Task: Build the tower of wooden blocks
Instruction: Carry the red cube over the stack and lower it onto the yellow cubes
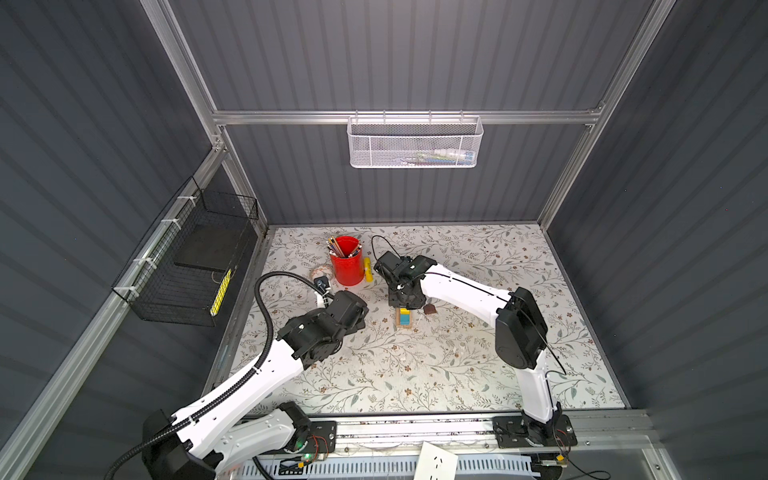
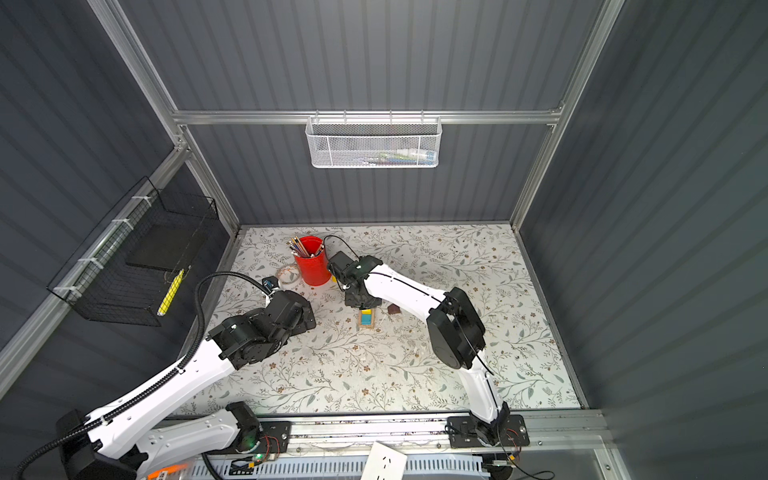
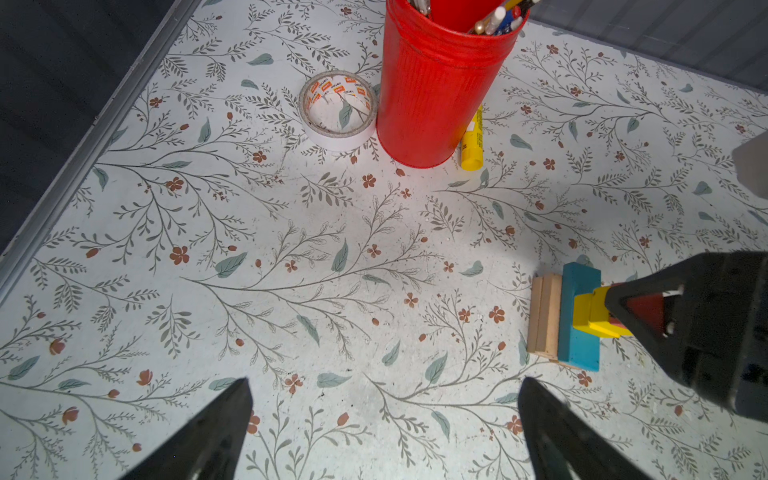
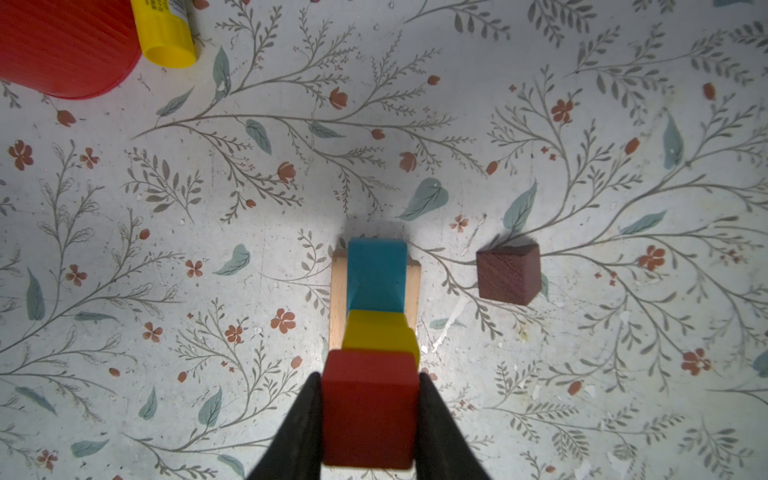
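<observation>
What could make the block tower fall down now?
1. The right gripper grips the red cube over the yellow cubes; those look slightly offset, so a nudge on letting go might topple them.
2. The stack stands narrow on the blue plank, so it could tip onto the dark brown piece nearby.

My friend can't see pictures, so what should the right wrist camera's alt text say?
The right end effector grips a red cube topping a stack of yellow cubes, a blue plank and tan planks. A dark brown block sits apart on the floral table.
</observation>
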Action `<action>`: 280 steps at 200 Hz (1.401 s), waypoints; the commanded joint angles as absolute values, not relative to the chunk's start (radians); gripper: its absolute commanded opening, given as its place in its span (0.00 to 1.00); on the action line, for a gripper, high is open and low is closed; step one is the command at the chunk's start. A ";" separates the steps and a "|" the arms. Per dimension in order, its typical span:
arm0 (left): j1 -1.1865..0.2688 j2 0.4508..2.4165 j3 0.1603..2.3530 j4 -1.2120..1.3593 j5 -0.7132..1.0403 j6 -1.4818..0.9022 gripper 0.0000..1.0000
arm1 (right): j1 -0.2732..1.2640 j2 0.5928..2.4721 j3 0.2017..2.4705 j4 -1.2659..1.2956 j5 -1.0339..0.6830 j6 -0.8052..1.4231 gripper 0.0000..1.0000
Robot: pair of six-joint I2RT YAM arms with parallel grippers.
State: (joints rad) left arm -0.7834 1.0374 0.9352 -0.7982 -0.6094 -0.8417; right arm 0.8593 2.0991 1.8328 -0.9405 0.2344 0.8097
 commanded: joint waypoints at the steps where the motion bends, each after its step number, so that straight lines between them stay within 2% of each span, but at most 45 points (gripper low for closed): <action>1: -0.775 1.035 0.928 -0.808 -0.625 -0.839 1.00 | 0.859 2.116 1.853 -0.971 0.243 0.824 0.37; 35: -0.775 1.031 0.924 -0.808 -0.624 -0.841 1.00 | 0.858 2.111 1.847 -0.977 0.250 0.832 0.46; 73: -0.773 1.030 0.923 -0.811 -0.623 -0.841 1.00 | 0.856 2.109 1.841 -0.973 0.252 0.845 0.49; 179: -0.771 1.022 0.919 -0.812 -0.621 -0.841 1.00 | 0.839 2.125 1.824 -0.942 0.214 0.879 0.50; 280: -0.771 1.028 0.918 -0.813 -0.619 -0.840 1.00 | 0.838 2.144 1.819 -0.945 0.221 0.877 0.46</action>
State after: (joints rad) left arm -0.7769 1.0363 0.9337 -0.7986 -0.6090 -0.8417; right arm 0.8421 2.1227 1.8263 -0.9325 0.2123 0.8692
